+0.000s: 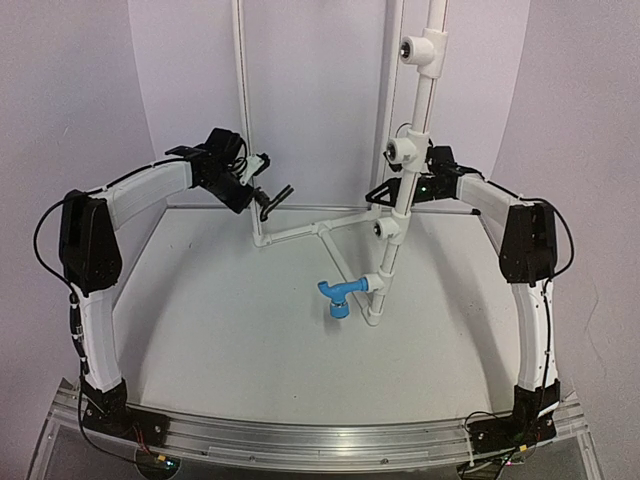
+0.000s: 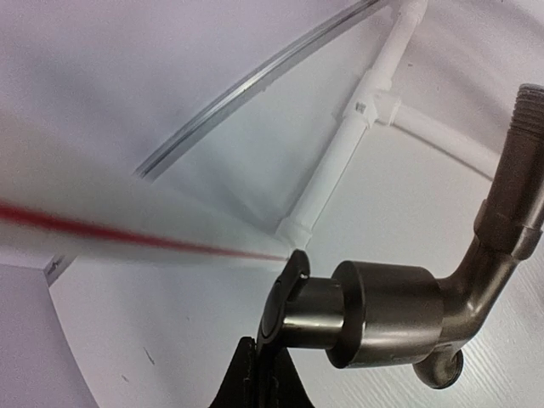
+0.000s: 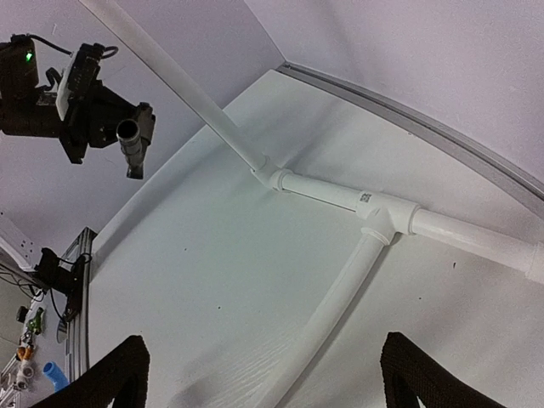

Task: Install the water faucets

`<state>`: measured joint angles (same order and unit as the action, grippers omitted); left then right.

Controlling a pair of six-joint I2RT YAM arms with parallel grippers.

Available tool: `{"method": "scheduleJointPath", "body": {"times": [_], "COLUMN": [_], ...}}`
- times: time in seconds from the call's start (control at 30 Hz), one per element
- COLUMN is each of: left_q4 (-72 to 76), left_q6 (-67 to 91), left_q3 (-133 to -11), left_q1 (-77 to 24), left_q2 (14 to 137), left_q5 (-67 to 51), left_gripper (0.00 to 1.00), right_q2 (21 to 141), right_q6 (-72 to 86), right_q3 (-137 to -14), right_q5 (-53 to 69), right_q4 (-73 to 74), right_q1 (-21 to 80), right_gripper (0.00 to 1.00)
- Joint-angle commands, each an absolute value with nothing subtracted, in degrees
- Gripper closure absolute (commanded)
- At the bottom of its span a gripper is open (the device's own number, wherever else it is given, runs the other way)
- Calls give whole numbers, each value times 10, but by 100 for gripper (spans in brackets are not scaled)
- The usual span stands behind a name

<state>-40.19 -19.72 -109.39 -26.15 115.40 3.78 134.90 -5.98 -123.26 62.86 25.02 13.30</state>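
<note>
Clamped shut, my left pincer (image 1: pixel 262 200) grips the black faucet (image 1: pixel 278 196) by its handle end and holds it in the air. It hangs to the left of the upright pipe (image 1: pixel 410 170), well apart from it and above the table (image 1: pixel 200 330). From my left wrist, the fingers (image 2: pixel 259 374) meet under the faucet's flat handle. The body reads as dark grey and glossy, and its threaded end points up and touches nothing.

My right pincer (image 1: pixel 395 190) sits just beside the upright pipe, on its left, between the second and third tees from the top. It is spread wide and holds nothing. From that wrist I see both dark fingers (image 3: pixel 119 374) far apart, with the low pipes (image 3: pixel 340 289) of the frame below them.

The blue faucet (image 1: pixel 337 295) is seated in the lowest tee (image 1: pixel 372 285) of the upright pipe, sticking out to its left with the spout pointing down.
</note>
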Motion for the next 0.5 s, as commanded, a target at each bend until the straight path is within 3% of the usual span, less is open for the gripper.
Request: {"method": "scheduleJointPath", "body": {"times": [0.0, 0.47], "left_q4": [-371, -322], "left_q6": [-231, -260], "left_q3": [-1155, -1239], "left_q1": [-286, -361], "left_q2": [1214, 1289], "left_q5": [82, 109], "left_gripper": [100, 100], "right_q2": [1362, 1384], "right_q6": [-50, -51], "right_q3": [-1256, -1240], "right_q5": [685, 692], "right_q4": [249, 249], "right_q1": [147, 199], "right_gripper": [9, 9]}}
